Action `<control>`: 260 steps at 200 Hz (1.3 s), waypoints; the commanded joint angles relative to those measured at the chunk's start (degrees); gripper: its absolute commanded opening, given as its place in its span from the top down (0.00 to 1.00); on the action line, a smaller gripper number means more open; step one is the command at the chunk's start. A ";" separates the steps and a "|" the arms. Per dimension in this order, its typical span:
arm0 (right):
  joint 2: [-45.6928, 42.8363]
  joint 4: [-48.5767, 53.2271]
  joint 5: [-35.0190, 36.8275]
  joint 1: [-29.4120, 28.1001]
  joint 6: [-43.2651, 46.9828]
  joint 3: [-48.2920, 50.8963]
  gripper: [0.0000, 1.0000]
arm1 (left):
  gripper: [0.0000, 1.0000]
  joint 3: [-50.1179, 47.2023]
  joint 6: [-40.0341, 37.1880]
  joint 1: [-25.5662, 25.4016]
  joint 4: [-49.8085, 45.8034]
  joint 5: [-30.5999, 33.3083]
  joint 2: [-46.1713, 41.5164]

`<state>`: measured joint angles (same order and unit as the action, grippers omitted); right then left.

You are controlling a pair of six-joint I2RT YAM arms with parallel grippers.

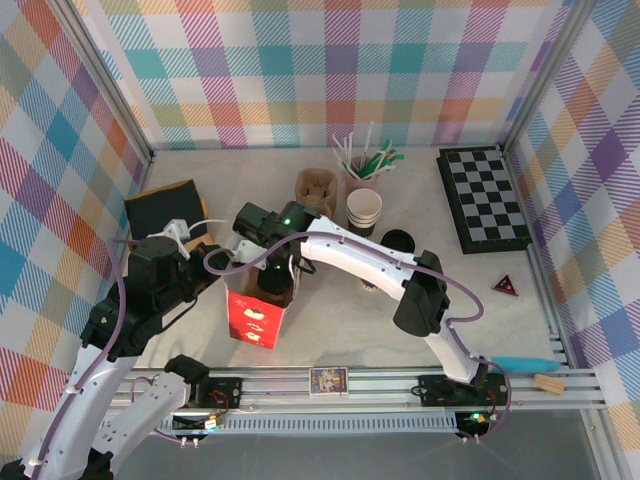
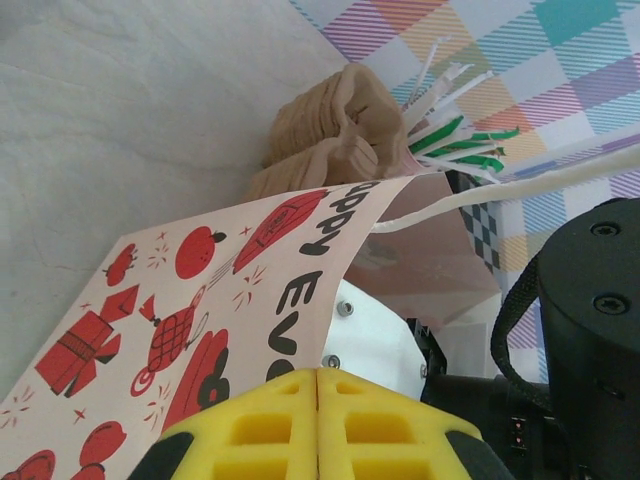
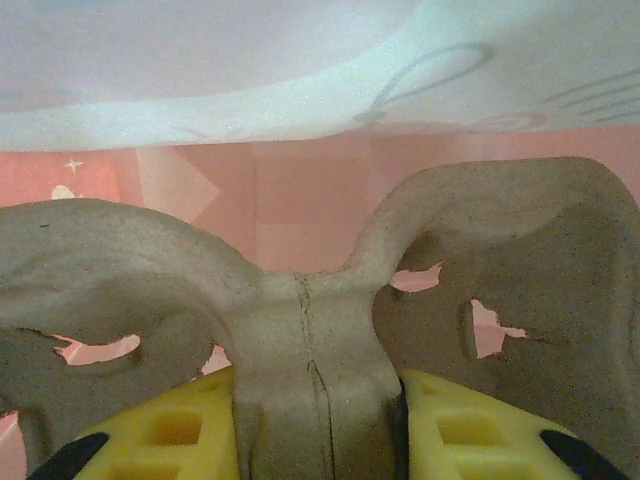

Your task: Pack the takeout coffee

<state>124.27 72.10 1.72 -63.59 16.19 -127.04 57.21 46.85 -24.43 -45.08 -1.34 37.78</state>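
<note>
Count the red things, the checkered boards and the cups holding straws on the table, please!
Red things: 2, the paper bag and the triangle
Checkered boards: 1, the black-and-white board
Cups holding straws: 1, the pink cup
Total: 4

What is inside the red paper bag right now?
A brown pulp cup carrier, clamped in the right pincer, with the red paper bag's pink inner wall behind it. The carrier covers the bag's floor, so whether any cup lies below cannot be seen.
</note>
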 commanded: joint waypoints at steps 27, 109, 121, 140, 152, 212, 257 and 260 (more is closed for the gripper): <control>4.13 -2.98 -0.86 -1.73 -1.34 -1.40 0.75 | 1.00 0.66 -4.11 -0.36 -3.26 -1.96 0.32; 3.75 -5.44 2.76 -1.89 -3.29 3.10 0.76 | 1.00 3.31 -6.81 -0.27 -5.68 2.31 1.49; 3.08 -5.70 2.58 -1.82 -2.93 3.45 0.75 | 1.00 3.82 -7.16 -0.22 -6.39 3.22 1.59; 2.93 -5.57 3.91 -1.89 -2.37 3.24 0.76 | 1.00 4.36 -7.60 -0.18 -7.03 4.72 1.75; 2.87 -5.72 4.69 -1.87 -2.21 3.51 0.76 | 1.00 4.65 -8.02 -0.17 -7.30 5.23 1.84; 2.43 -9.41 4.60 -1.80 -2.01 7.26 0.76 | 1.00 5.89 -8.82 0.08 -6.72 4.80 3.49; 3.20 -11.14 4.00 -1.84 -2.56 7.32 0.70 | 1.00 5.72 -8.53 0.08 -5.56 2.83 4.14; 3.26 -11.16 4.05 -1.88 -2.56 7.33 0.69 | 1.00 5.74 -8.53 0.10 -5.55 2.69 4.10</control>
<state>125.43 62.61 5.10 -64.95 13.78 -121.05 61.32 39.35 -24.23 -53.47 4.97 41.63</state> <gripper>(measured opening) 0.340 0.063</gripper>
